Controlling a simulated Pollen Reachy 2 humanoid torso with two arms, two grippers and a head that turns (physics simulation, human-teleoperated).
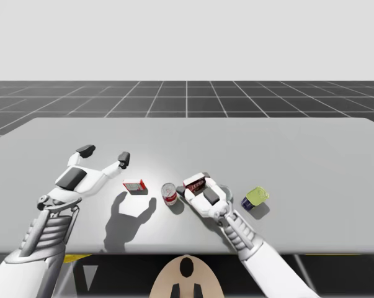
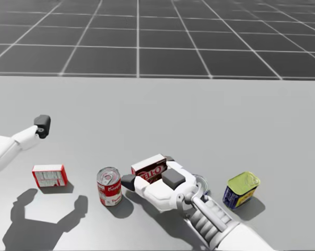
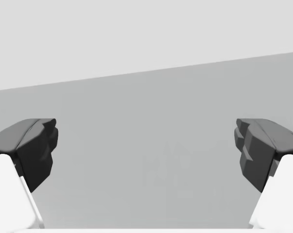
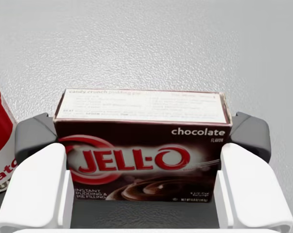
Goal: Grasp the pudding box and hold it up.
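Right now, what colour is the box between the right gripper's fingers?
Dark brown box, red lettering, pale top; right wrist view best.

Left arm (image 1: 50,223) reaches forward, raised. Left tool (image 1: 105,155) has its fingers spread wide with nothing between them. Right arm (image 1: 249,242) reaches forward, low. Right tool (image 4: 142,133) has both fingers pressed against opposite ends of the brown pudding box (image 4: 146,107).

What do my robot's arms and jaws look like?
Left arm and right arm are smooth white shells with ribbed grey wrist sections. Each wrist carries a dark grey block on top. The jaws are rounded white, tipped with dark grey pads.
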